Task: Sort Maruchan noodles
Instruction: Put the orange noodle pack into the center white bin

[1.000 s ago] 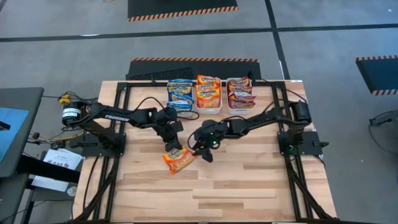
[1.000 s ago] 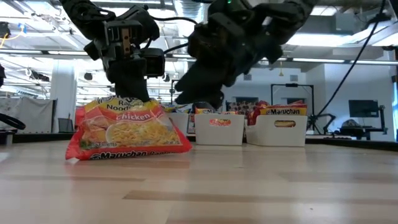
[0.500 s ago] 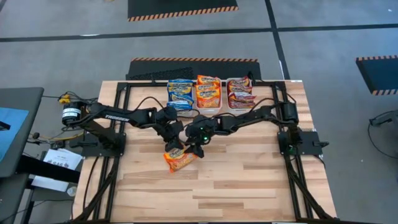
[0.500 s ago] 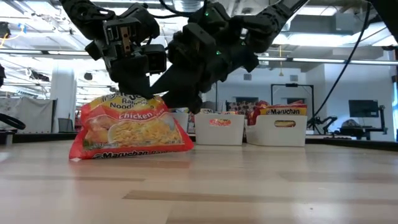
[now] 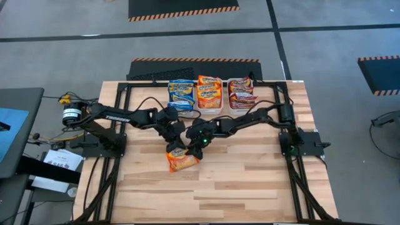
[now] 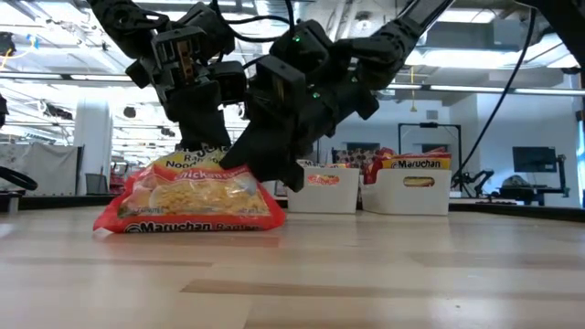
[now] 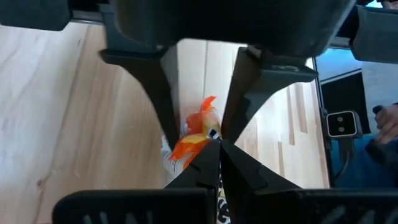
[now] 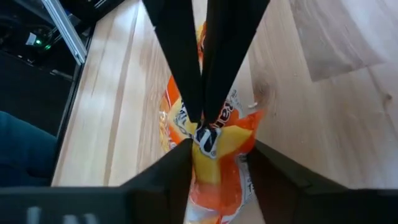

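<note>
One orange-red Maruchan packet (image 5: 182, 161) is out on the table, tilted, with its near edge on the wood (image 6: 187, 224). My left gripper (image 5: 175, 149) stands over its far edge and is shut on it. My right gripper (image 8: 217, 148) comes in from the table's right and is open. Its two fingers stand on either side of the same raised edge, right beside the left fingers. More packets fill three white trays at the far edge: blue (image 5: 181, 94), orange (image 5: 210, 92) and dark red (image 5: 241, 92). My left gripper pinches the packet's raised far edge (image 7: 199, 134) between its two fingers, from above, pointing down. The packet leans below the fingers with its near edge on the table. My right gripper: its open fingers (image 8: 184, 155) flank that edge, and I cannot tell whether they touch it.
The three trays (image 6: 320, 190) sit in a row at the far edge, behind both arms. Black frame rails run along the table's left and right sides (image 5: 294, 169). The near half of the wooden table (image 5: 237, 194) lies in front of the packet.
My right gripper has moved toward the table's left and slightly toward the far edge, closing in on the packet until its fingers flank the held edge. The packet has tipped lower, lying flatter, with its near edge staying on the table.
</note>
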You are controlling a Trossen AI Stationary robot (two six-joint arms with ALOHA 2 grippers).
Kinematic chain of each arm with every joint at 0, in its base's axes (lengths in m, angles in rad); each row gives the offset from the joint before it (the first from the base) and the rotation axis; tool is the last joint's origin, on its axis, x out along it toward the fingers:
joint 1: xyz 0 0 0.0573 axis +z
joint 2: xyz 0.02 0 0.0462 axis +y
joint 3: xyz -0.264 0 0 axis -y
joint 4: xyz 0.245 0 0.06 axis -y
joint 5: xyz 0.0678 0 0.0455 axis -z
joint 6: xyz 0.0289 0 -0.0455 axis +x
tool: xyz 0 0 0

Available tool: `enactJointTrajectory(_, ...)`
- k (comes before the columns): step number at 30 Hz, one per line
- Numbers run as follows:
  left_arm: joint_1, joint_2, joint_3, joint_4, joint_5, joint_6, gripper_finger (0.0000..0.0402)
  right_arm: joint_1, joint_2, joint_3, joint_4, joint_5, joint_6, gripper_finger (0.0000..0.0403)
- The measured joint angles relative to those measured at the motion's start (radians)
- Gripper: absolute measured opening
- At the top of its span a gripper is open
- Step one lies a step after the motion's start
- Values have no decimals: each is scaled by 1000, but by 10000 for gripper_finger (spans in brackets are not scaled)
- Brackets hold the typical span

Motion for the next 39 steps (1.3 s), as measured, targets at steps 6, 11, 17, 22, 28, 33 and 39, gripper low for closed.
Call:
enactJointTrajectory(6, 11, 0, 0, 31, 3, -11, 0, 7, 0, 0, -6, -19, 76, 59)
enactJointTrajectory(11, 36, -14, 0, 55, 17, -42, 0, 16, -1, 0, -25, -20, 107, 12)
enactJointTrajectory(17, 74, -113, 1, 51, 17, -15, 0, 27, -70, -1, -135, 28, 102, 6)
enactJointTrajectory(22, 117, -219, 1, 45, -14, 1, 0, 34, -183, -1, -308, 131, 35, 5)
enactJointTrajectory(28, 167, -349, 1, 44, -92, 3, 0, 4, -343, -1, -507, 249, -46, 5)
enactJointTrajectory(33, 207, -434, 1, 40, -184, 20, 0, -75, -471, -1, -608, 355, -164, 5)
enactJointTrajectory(39, 234, -477, 1, 40, -282, 15, 0, -239, -576, -1, -644, 455, -386, 5)
